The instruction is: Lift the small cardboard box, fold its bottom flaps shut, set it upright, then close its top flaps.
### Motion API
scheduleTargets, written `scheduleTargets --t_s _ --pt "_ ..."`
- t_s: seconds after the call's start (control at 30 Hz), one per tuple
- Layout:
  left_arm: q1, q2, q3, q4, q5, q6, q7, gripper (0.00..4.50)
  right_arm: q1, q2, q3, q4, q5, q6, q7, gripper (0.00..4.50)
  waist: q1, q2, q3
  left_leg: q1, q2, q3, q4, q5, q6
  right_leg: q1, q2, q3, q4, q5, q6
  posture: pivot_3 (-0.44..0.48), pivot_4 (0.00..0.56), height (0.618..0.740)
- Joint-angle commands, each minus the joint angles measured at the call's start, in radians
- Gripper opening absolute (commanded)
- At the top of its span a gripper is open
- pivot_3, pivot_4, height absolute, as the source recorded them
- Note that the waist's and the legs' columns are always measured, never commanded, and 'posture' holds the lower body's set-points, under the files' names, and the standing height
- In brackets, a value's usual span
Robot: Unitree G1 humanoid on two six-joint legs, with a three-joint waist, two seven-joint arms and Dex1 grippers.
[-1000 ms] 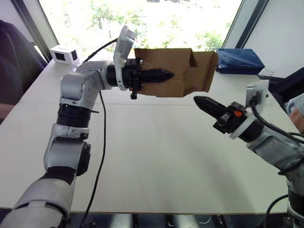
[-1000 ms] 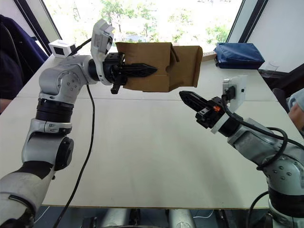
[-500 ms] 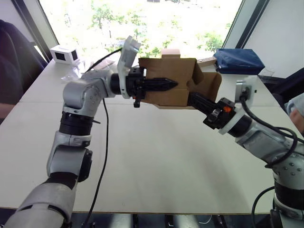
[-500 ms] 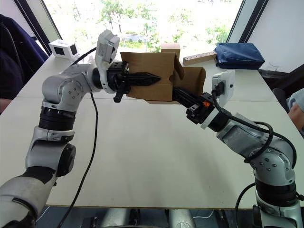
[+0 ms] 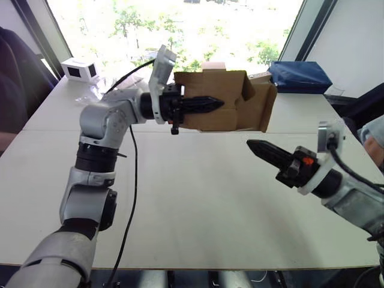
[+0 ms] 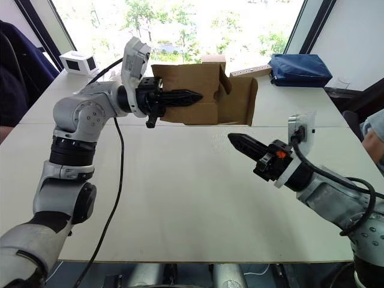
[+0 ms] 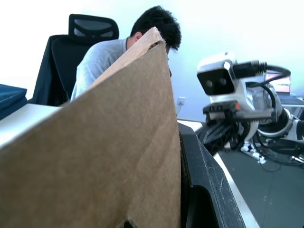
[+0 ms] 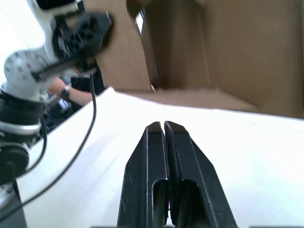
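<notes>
Gripping the small cardboard box (image 5: 225, 108) aloft, left claw (image 5: 207, 104); right claw (image 5: 259, 148) pinched together

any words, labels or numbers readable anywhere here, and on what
None can be read.
small cardboard box, held off the table by the left gripper: plain brown, unprinted.
white box with a dark window: no legible text.
blue bag: no visible marking.
right gripper: no lettering visible.
</notes>
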Motion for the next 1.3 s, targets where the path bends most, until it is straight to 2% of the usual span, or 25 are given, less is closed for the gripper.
scheduleTargets --t_s 0.03,0.4,0.67,1.3 --pt "-0.03 0.0 0.012 -0.018 -0.014 -0.017 -0.005 0.0 -0.003 -0.002 0.012 -0.011 -0.068 -0.02 0.02 0.07 0.001 0.0 0.0 0.0 0.0 0.0 0.0 0.0 0.0 0.0 0.0 0.0 0.0 0.0 0.0 0.0 0.15 0.74" --pt "-0.008 0.004 0.005 -0.073 -0.045 0.025 -0.005 0.0 -0.09 0.057 0.033 0.064 -0.192 -0.056 0.038 0.07 0.002 0.0 0.0 0.0 0.0 0.0 0.0 0.0 0.0 0.0 0.0 0.0 0.0 0.0 0.0 0.0 0.15 0.74" --pt "0.019 -0.002 -0.008 -0.091 -0.047 0.033 -0.004 0.0 -0.173 0.112 0.057 0.061 -0.161 -0.054 0.017 0.07 0.001 0.0 0.0 0.0 0.0 0.0 0.0 0.0 0.0 0.0 0.0 0.0 0.0 0.0 0.0 0.0 0.15 0.74" --pt "0.033 -0.022 -0.024 -0.098 -0.049 0.036 0.002 0.0 -0.242 0.151 0.118 0.076 -0.175 -0.044 0.018 0.07 0.0 0.0 0.0 0.0 0.0 0.0 0.0 0.0 0.0 0.0 0.0 0.0 0.0 0.0 0.0 0.0 0.15 0.74"
